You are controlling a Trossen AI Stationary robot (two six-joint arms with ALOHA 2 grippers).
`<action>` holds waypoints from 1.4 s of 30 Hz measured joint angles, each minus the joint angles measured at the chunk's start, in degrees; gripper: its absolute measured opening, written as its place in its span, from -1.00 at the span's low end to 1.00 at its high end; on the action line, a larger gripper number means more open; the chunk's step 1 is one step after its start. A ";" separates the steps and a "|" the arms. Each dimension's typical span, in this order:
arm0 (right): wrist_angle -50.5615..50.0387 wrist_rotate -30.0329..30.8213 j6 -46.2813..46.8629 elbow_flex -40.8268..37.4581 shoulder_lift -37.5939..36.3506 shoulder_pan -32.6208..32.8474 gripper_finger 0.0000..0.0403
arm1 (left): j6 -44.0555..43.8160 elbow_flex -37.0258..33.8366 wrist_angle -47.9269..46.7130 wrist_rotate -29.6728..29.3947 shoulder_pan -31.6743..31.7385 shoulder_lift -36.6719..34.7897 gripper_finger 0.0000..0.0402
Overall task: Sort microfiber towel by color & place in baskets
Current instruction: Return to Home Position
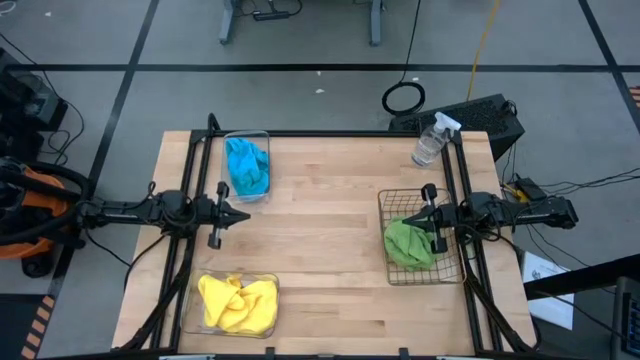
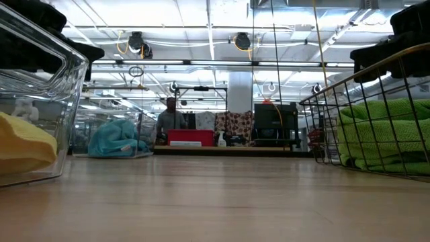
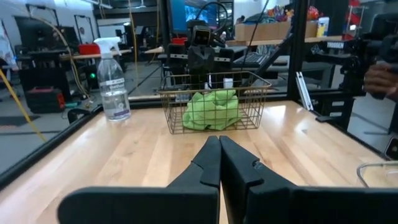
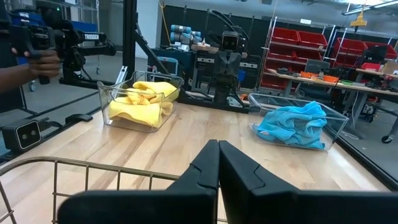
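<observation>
**Q:** High view: where does each thing lie?
**A:** Blue towels (image 1: 247,166) fill the upper clear tub (image 1: 247,135), yellow towels (image 1: 237,303) the lower clear tub (image 1: 274,285), and green towels (image 1: 409,244) the wire basket (image 1: 385,205). The left gripper (image 1: 240,214) hangs between the tubs. The right gripper (image 1: 412,218) hangs over the basket.

**Q:** Low view: any hazard?
**A:** The piles sit below their rims, so a spill seems unlikely.

**Q:** Left wrist view?
**A:** The fingers are pressed together and hold nothing. A sideways swing might nudge a tub.

**Q:** Right wrist view?
**A:** The fingers are likewise closed and empty, with the basket's rim just beneath. Dipping while withdrawing could hook the wire and drag the basket.
</observation>
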 joint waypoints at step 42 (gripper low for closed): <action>1.01 7.29 4.44 -0.04 0.02 0.00 -1.00 | -5.83 -0.07 0.59 -4.28 0.01 0.00 -1.00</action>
